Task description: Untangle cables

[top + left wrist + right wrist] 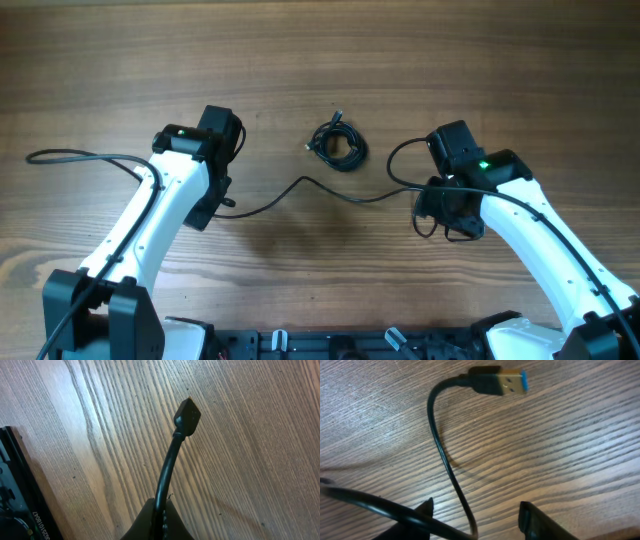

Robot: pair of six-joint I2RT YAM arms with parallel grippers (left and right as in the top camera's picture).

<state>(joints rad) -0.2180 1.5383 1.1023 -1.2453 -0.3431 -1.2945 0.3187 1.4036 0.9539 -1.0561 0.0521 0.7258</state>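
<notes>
One thin black cable (pixel 300 182) lies stretched across the table between my two grippers. My left gripper (pixel 217 205) is shut on its left end. In the left wrist view the fingers (pixel 161 512) pinch the cord, and a small black plug (pixel 187 416) sticks out beyond them. My right gripper (pixel 446 215) is open. In the right wrist view the cord (pixel 447 465) runs loose between its spread fingertips (pixel 477 515) and ends in a gold USB plug (pixel 502 382) with a blue insert. A second cable (pixel 338 143) lies coiled at the table's middle back, apart from both grippers.
A nearer stretch of the thin black cable crosses low in front of the right gripper's left finger, and a wire loop (pixel 405 160) curls beside the right arm. A thin wire (pixel 70 155) trails off the left arm. A black rail (pixel 330 345) lines the front edge.
</notes>
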